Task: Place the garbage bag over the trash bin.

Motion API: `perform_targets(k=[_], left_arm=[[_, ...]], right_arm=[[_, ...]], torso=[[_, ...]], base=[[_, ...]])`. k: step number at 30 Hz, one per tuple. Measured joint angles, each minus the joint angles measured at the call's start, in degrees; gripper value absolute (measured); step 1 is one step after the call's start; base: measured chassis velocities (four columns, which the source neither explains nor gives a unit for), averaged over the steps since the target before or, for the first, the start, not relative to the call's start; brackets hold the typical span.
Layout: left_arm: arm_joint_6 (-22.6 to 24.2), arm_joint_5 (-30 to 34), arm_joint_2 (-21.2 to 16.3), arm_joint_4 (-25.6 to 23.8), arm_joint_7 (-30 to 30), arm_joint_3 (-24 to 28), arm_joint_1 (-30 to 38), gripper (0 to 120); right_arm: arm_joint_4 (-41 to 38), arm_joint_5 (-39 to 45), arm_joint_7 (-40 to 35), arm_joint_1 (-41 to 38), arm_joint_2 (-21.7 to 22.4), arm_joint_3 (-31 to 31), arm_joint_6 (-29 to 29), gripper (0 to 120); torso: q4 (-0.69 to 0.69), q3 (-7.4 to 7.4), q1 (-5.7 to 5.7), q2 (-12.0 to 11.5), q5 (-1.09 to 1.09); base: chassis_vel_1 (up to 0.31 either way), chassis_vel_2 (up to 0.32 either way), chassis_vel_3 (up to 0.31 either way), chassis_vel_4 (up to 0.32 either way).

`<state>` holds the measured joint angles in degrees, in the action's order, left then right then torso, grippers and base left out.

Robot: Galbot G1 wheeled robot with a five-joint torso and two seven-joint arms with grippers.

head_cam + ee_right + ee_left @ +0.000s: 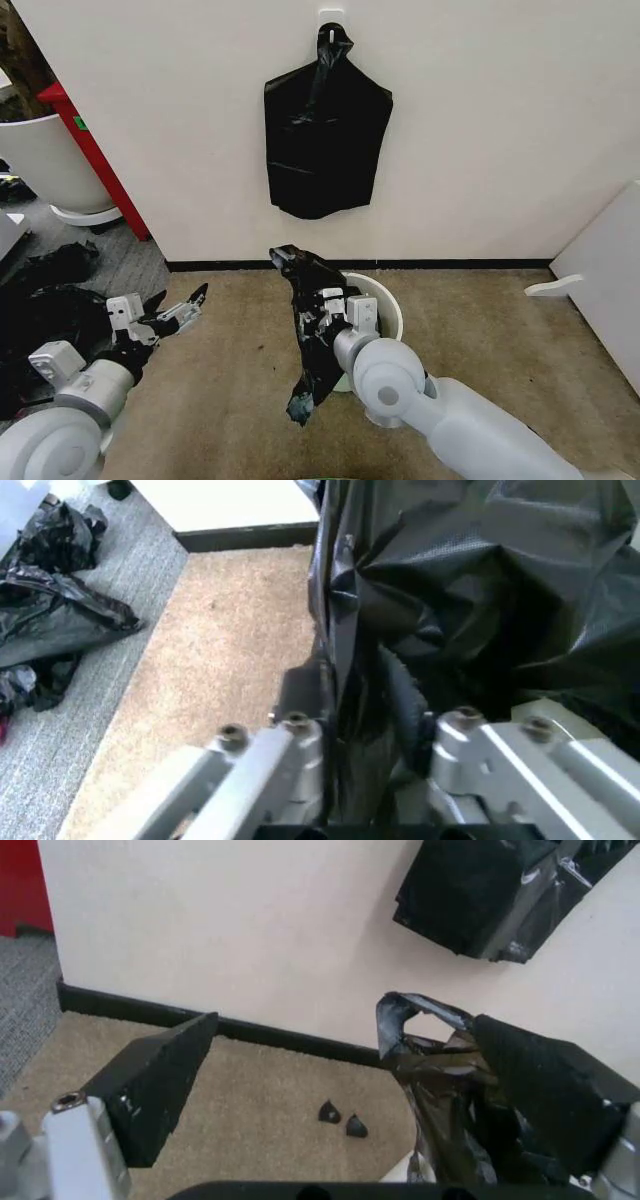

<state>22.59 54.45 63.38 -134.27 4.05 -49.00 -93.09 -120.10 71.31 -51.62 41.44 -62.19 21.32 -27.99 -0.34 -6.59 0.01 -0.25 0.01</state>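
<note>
1. Carpet (230, 400) in tan covers the floor in front of a cream wall (480, 120) with a black strip along its foot
2. The garbage bag (310, 330) hangs in a crumpled black length at the left rim of the trash bin (392, 310), its top corner poking up toward the wall and its lower end dangling to the carpet near the robot
3. The trash bin, a small white bucket, stands on the carpet close to the wall, just right of centre; part of its rim and pale inside show behind the bag and arm
4. The right hand (335, 308) sits at the near left edge of the bin with its fingers pressed onto a fold of the garbage bag (460, 592); the right wrist view shows the black film caught between the two fingers
5. The left hand (185, 308) hovers over the carpet well left of the bin, fingers spread apart and holding nothing; in its own wrist view one black finger (155, 1091) frames bare carpet while the bag (440, 1087) rises beside the other
6. A flat black bag bundle (325, 135) hangs from a hook on the wall above the bin
7. More black bags (50, 300) lie heaped on grey floor at the far left, near a large white tub (45, 160)
</note>
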Motion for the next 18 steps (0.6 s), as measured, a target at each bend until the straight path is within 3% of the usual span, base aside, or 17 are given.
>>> perform_targets(k=[4,12,18], left_arm=[[0.0,-0.5,0.5,0.0,-0.1,0.7,0.1,100],[1.0,-2.4,0.2,-0.1,-0.2,4.2,0.9,100],[4.2,-3.5,-1.9,-1.1,2.4,9.0,5.9,100]], right_arm=[[-0.4,0.2,-0.3,0.1,0.7,-0.7,0.1,0],[-2.7,2.3,-0.7,0.9,3.2,-3.0,-0.1,0],[-3.4,2.5,-0.5,2.2,4.8,-4.1,-0.5,0]], torso=[[0.0,0.0,0.0,0.0,0.0],[0.0,0.0,0.0,0.0,0.0],[0.0,0.0,0.0,0.0,0.01]], base=[[0.0,0.0,0.0,0.0],[0.0,0.0,0.0,0.0],[0.0,0.0,0.0,0.0]])
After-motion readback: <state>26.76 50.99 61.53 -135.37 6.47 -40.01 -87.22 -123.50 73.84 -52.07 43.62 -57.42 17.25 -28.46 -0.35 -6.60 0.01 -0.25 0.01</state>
